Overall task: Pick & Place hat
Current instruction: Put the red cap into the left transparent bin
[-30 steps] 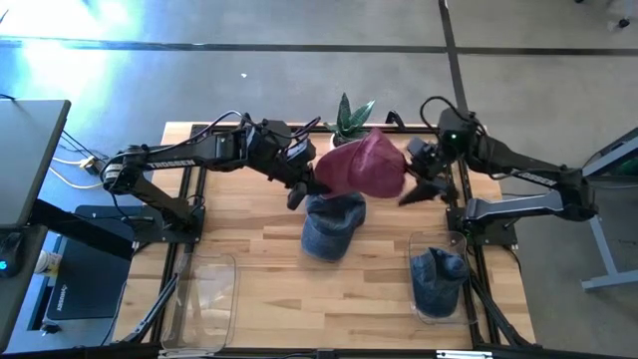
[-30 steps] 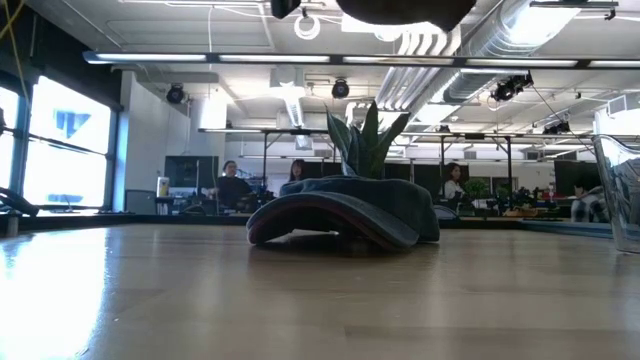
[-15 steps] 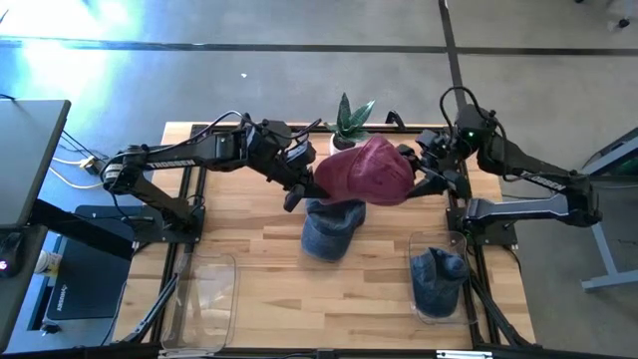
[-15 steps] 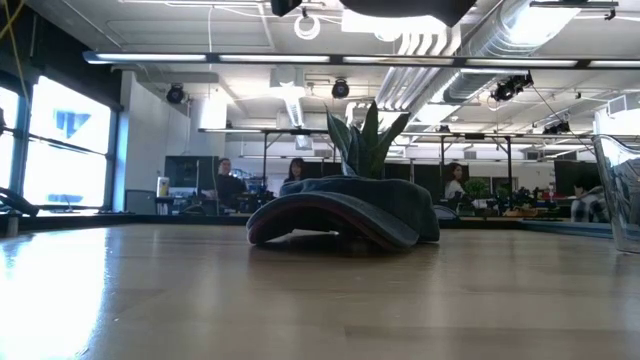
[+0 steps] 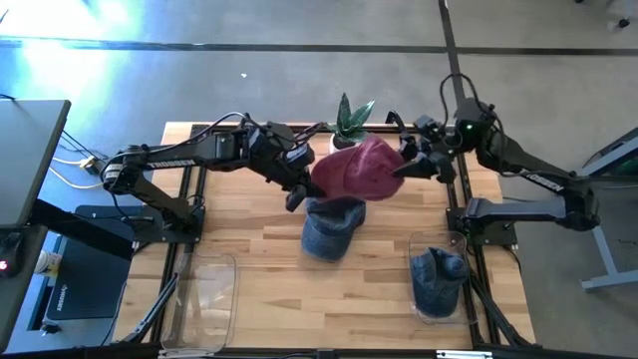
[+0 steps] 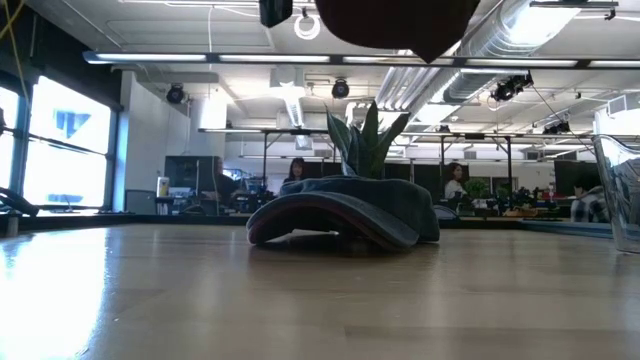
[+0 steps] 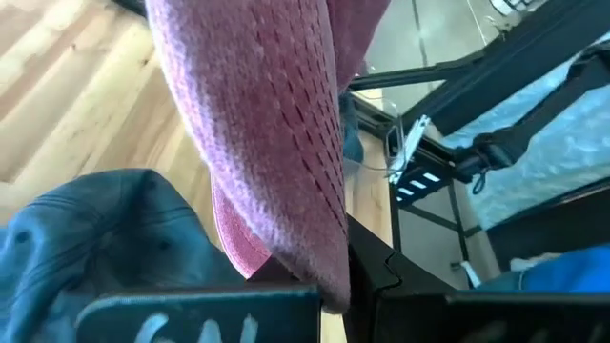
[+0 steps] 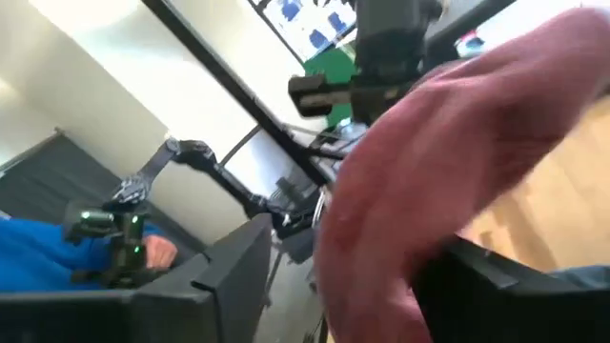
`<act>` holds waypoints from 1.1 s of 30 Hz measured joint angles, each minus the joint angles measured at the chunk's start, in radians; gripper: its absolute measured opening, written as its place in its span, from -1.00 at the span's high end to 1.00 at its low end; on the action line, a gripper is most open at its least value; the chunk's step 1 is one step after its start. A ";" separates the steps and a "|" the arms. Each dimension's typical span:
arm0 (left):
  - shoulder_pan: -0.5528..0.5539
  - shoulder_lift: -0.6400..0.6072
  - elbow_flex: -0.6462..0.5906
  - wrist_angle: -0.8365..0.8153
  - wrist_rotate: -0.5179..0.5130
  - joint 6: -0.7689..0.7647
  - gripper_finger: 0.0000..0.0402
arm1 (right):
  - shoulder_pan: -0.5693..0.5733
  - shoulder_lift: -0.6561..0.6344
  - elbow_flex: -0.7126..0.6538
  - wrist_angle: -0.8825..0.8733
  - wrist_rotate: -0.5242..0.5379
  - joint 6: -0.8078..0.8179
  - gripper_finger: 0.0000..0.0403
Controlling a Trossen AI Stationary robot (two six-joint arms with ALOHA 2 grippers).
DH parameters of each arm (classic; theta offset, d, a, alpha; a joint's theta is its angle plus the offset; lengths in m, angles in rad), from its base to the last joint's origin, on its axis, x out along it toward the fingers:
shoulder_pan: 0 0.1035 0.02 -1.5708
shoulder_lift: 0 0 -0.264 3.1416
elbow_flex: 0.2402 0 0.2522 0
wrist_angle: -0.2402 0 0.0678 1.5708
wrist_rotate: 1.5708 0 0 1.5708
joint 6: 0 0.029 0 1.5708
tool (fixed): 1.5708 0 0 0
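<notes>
A maroon hat (image 5: 359, 170) hangs in the air over the middle of the table. My left gripper (image 5: 308, 180) is shut on its left side. My right gripper (image 5: 404, 165) stands open at the hat's right end, one finger on either side of the hat (image 8: 400, 191). Under the maroon hat a blue denim hat (image 5: 331, 225) lies on the wooden table (image 5: 249, 239), brim down (image 6: 345, 212). In the low view only the maroon hat's underside (image 6: 395, 20) shows at the top edge. My left gripper pinches the maroon hat's left edge (image 7: 319, 272) between its two fingers, coming from the table's left and slanting down. The cloth there is doubled over in a fold. The hat is lifted clear and reaches away from the fingers toward the right arm. My right gripper's fingers (image 8: 496, 286) flank the hat's right end; I cannot tell whether they touch it.
A potted plant (image 5: 349, 120) stands at the far edge behind the hats. A clear bin (image 5: 439, 279) at the near right holds another blue hat. A second clear bin (image 5: 204, 289) stands at the near left. Bare wood lies between the bins.
My right gripper has gone toward the far edge and in toward the maroon hat, rolling as it went; its fingers now stand around the hat's right end. The hat has stayed aloft in my left gripper, and its underside hangs a little lower in the low view.
</notes>
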 joint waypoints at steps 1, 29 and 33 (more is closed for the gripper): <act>0.000 0.000 0.000 0.000 -0.001 0.000 1.00 | 0.010 0.007 0.000 0.000 0.000 -0.001 -0.03; -0.032 0.000 0.000 0.079 0.108 -0.019 1.00 | -0.053 0.044 0.000 0.140 -0.344 -0.105 -0.28; -0.033 -0.022 0.000 0.103 0.144 -0.032 1.00 | -0.069 0.023 0.000 0.002 -0.318 -0.228 -0.35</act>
